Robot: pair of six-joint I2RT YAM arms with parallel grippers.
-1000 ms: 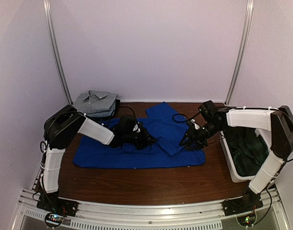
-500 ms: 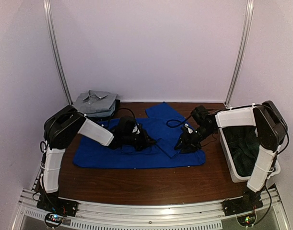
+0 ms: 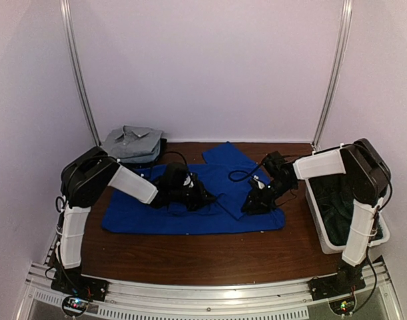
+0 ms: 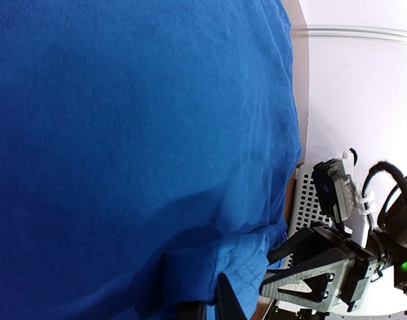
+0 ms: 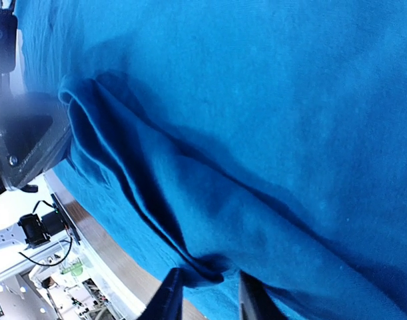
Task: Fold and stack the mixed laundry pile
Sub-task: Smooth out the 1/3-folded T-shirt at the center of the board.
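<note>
Royal-blue cloth (image 3: 183, 219) lay spread across the middle of the brown table (image 3: 190, 257) in the top view. Right of centre, we saw the right gripper (image 3: 247, 207) with its fingers (image 5: 166, 297) close together around a raised fold of that cloth. The left gripper (image 3: 205, 198) sat low on the same piece near centre; its fingers were shut. A folded grey shirt (image 3: 131, 141) sat upper left, a dark green piece (image 3: 340, 203) in the white bin (image 3: 333, 248) at right.
</note>
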